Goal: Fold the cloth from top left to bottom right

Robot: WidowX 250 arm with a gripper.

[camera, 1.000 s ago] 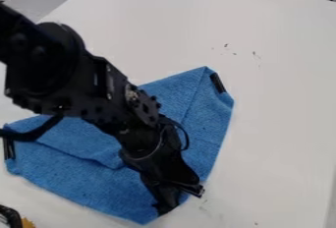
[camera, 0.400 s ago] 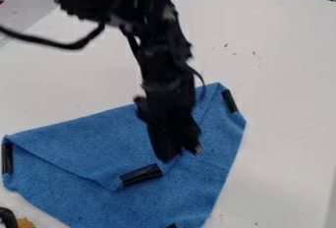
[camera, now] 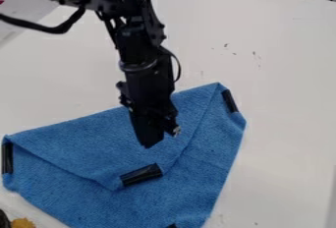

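The tool (camera: 157, 137) hangs over the folded blue cloth (camera: 190, 178), and whether it is clenched or released cannot be told

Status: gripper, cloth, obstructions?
Gripper over blue cloth. Cloth folded, flap short of lower edge. Arm hides part of fold line.

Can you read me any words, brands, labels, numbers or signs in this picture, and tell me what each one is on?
There are none that I can read. The blue cloth has dark patches at its corners, such as the one near its middle, but no lettering can be made out on them, nor on the black arm.
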